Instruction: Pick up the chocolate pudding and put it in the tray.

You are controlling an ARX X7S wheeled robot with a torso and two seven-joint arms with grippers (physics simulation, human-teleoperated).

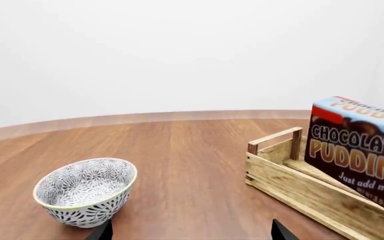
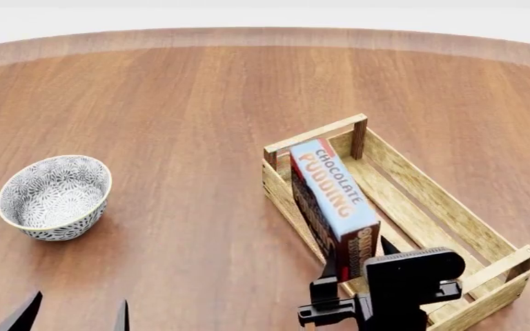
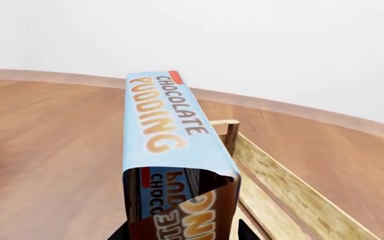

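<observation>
Low at the bottom of the head view, the right tool grips the near end of the chocolate pudding, its fingers clamped on either side of the carton. The carton is held with one long edge down, light-blue face up, in the air above the tray's left wall; its lower edge is still raised clear of the tray. So the step in hand looks like still carrying the carton over the tray. Next the right tool should move the carton further right over the tray and lower it in without tipping it. The left tool, lower left, holds nothing, its tips set apart over the counter, with the patterned bowl just beyond.
</observation>
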